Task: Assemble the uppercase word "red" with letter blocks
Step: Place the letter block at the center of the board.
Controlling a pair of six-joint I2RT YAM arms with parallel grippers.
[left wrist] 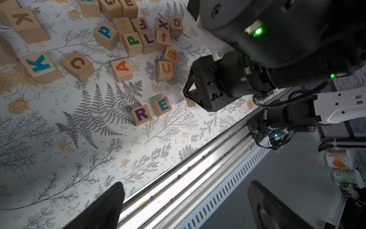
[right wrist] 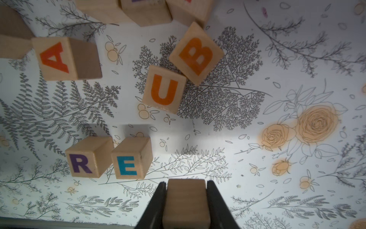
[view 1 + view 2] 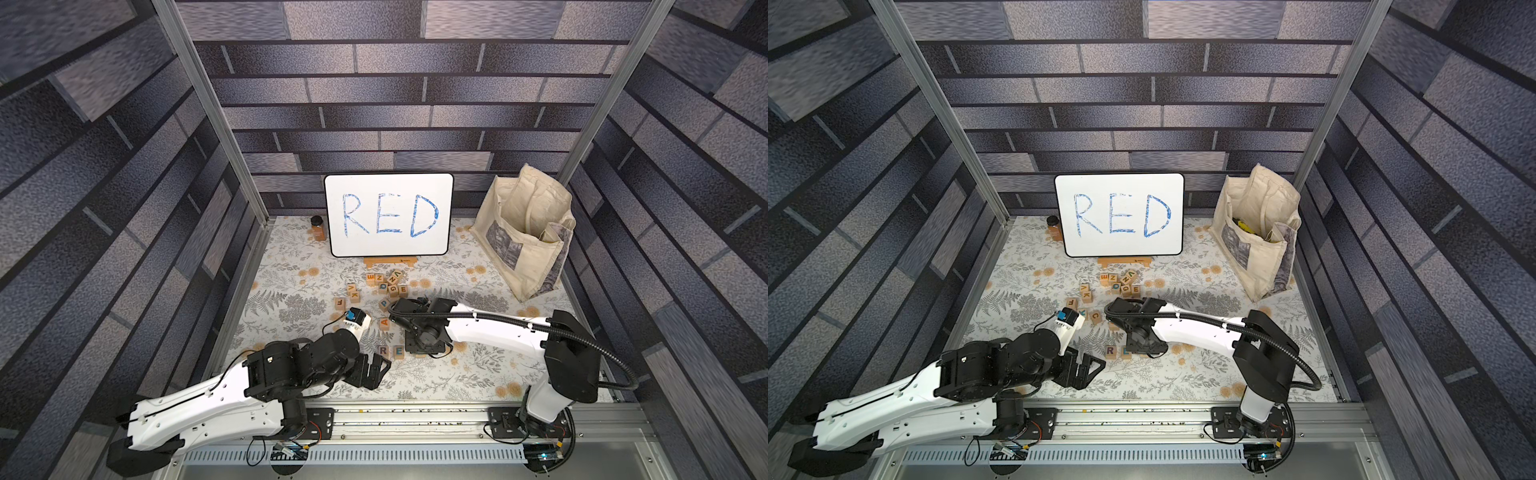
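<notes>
Two letter blocks stand side by side near the table's front: purple R (image 3: 383, 351) (image 2: 81, 163) and blue-green E (image 3: 398, 351) (image 2: 126, 165). My right gripper (image 2: 187, 183) (image 3: 428, 349) points down just to the right of the E, shut on a plain-looking wooden letter block (image 2: 187, 200) (image 1: 191, 103). Its letter is hidden. It sits a small gap from the E, low over the mat. My left gripper (image 1: 186, 185) (image 3: 376, 372) hangs open and empty over the mat, to the front left of the R.
Loose blocks lie behind the row: A (image 2: 54, 58), U (image 2: 163, 90), B (image 2: 196, 53) and a pile (image 3: 386, 284). A whiteboard (image 3: 388, 214) reading RED, a spice jar (image 3: 318, 227) and a tote bag (image 3: 523, 232) stand at the back. A metal rail (image 3: 415, 419) lines the front.
</notes>
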